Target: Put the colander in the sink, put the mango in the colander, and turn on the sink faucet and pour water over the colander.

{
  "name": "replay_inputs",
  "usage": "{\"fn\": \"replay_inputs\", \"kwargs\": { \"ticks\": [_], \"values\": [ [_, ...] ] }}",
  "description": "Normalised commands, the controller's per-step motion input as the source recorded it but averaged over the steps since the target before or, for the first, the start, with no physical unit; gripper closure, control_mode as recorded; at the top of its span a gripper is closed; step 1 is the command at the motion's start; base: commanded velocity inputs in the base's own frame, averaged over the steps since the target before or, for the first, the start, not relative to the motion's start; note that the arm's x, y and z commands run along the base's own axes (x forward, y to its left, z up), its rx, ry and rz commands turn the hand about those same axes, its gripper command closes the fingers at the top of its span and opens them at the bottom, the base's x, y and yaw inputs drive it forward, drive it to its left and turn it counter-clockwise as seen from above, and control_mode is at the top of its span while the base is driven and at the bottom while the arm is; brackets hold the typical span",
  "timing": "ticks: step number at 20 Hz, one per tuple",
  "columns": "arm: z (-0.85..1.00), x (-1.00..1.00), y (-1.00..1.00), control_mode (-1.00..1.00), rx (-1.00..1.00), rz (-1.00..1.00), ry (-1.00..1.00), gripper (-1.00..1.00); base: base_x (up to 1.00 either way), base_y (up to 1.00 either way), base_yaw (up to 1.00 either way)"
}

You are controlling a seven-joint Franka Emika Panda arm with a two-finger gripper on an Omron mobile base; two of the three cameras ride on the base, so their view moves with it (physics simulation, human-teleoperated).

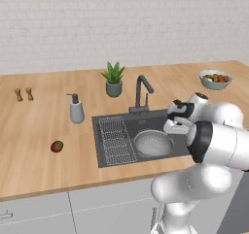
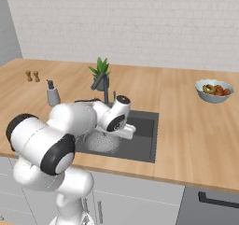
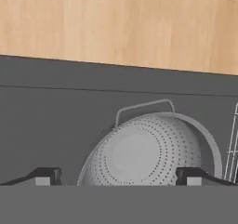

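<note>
My jaws stand spread wide and hold nothing, hovering over the colander, which sits upright on the floor of the sink, just beside the wire rack and in front of the sink faucet. From my hand view one finger tip stands to the left of the perforated bowl and the other over it, without touching it, so I judge the first part of the task done and the step in hand to be fetching the mango. It lies on the wooden tabletop, well apart from the sink on its far side from me, near the front edge and nearer than the soap dispenser. To do this well I should lift straight up first, so that my fingers clear the colander's rim and its wire handle without nudging the bowl, then swing across above the rack and the basin's edge. The mango is small, oval and likely to roll (a rounded fruit on a flat top), so I would come down from directly above it with the jaws wide, straddle its shorter width, and close gently across the middle. The fruit bowl at the far end is not my concern.
</note>
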Motion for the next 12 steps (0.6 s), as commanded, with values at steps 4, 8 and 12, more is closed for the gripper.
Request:
{"fn": "replay_inputs", "kwargs": {
  "ticks": [4, 8, 12],
  "values": [
    [1.0, -0.58, 0.04, -1.0, 0.05, 0.0, -0.07, -1.0, 0.0, 0.0, 0.0],
    [0.86, -0.74, 0.42, -1.0, 0.04, -0.07, 0.0, -1.0, 0.0, 0.0, 0.0],
    [0.58, -0.77, 0.78, -1.0, 0.01, -0.17, 0.0, -1.0, 0.0, 0.0, 0.0]
  ]
}}
